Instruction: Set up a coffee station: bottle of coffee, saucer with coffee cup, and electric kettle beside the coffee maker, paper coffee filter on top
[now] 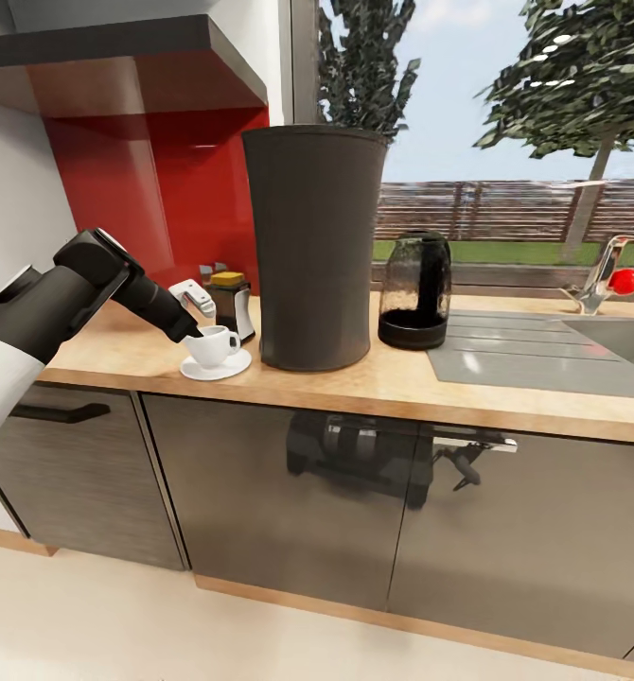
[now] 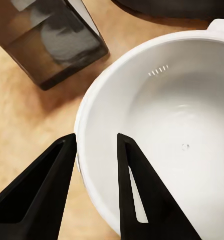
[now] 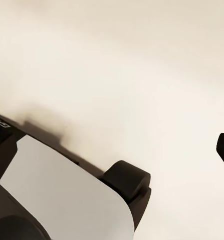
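The robot's left arm point(image 1: 71, 293) reaches forward and down from the left over the kitchen countertop point(image 1: 374, 383), its black forearm angled toward a white coffee cup point(image 1: 213, 345). The left gripper point(image 2: 96, 150) straddles the cup's rim: one black finger point(image 2: 137, 190) sits inside the bowl, the other outside against the wall, a narrow gap between them, so it appears to grip the rim. The cup stands on the white saucer point(image 1: 217, 367), just left of the tall dark grey coffee maker point(image 1: 314, 246). The bottle of coffee point(image 1: 230, 303) stands just behind the cup. The electric kettle point(image 1: 414, 291) sits right of the coffee maker. The right wrist view shows pale floor and the robot's base; whether the right gripper is open or closed cannot be told
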{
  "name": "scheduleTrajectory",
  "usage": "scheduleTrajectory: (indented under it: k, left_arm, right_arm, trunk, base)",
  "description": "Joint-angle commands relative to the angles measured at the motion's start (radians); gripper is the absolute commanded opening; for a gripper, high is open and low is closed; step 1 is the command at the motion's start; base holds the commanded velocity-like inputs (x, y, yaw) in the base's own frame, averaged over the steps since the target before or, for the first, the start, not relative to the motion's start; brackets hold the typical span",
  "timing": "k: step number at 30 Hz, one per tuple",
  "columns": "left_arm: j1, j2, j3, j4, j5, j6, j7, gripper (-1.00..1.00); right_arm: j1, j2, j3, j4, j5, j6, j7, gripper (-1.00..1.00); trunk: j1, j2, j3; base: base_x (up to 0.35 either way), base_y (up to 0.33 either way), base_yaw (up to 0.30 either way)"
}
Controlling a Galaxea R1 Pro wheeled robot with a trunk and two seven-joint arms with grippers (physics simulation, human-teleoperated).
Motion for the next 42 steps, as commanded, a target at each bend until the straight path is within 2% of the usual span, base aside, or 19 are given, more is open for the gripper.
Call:
scheduleTrajectory:
  k: [1, 5, 7, 18, 21, 39, 40, 42]
  left_arm:
    - [-0.001, 0.001, -0.001, -0.001, -0.01, 0.007, -0.01, -1.0]
    - [-0.001, 0.001, -0.001, -0.002, -0.01, 0.007, -0.01, -1.0]
    - [-0.001, 0.001, -0.001, -0.002, -0.01, 0.007, -0.01, -1.0]
    - [-0.001, 0.001, -0.001, -0.002, -0.01, 0.007, -0.01, -1.0]
    - [-0.001, 0.001, -0.001, -0.002, -0.01, 0.008, -0.01, -1.0]
    - [-0.002, -0.001, -0.001, -0.002, -0.01, 0.008, -0.01, -1.0]
    - [-0.002, -0.001, -0.001, -0.001, -0.01, 0.008, -0.01, 1.0]
    - [-0.002, -0.001, -0.001, -0.001, -0.01, 0.008, -0.01, 1.0]
  right_arm:
    - [-0.002, 0.0, 0.009, 0.004, -0.009, -0.005, 0.004, 1.0]
    - [-0.002, 0.0, 0.009, 0.004, -0.009, -0.005, 0.004, 1.0]
    - [-0.002, 0.0, 0.009, 0.004, -0.009, -0.005, 0.004, 1.0]
    - [-0.002, 0.0, 0.009, 0.004, -0.009, -0.005, 0.004, 1.0]
    - [-0.002, 0.0, 0.009, 0.004, -0.009, -0.005, 0.004, 1.0]
    - [-0.002, 0.0, 0.009, 0.004, -0.009, -0.005, 0.004, 1.0]
    - [-0.002, 0.0, 0.009, 0.004, -0.009, -0.005, 0.004, 1.0]
    - [-0.002, 0.0, 0.009, 0.004, -0.009, -0.005, 0.004, 1.0]
  trunk:
    - [0.0, 0.0, -0.001]
    - [0.0, 0.0, -0.001]
    - [0.008, -0.014, -0.007]
    - [0.008, -0.014, -0.007]
    - [0.019, -0.035, -0.017]
    - [0.019, -0.035, -0.017]
    - [0.019, -0.035, -0.017]
    - [0.019, -0.035, -0.017]
  base:
    - [0.0, 0.0, 0.0]
    - [0.0, 0.0, 0.0]
    - [0.0, 0.0, 0.0]
    - [0.0, 0.0, 0.0]
    - [0.0, 0.0, 0.0]
    - [0.0, 0.0, 0.0]
    - [0.0, 0.0, 0.0]
    - [0.0, 0.0, 0.0]
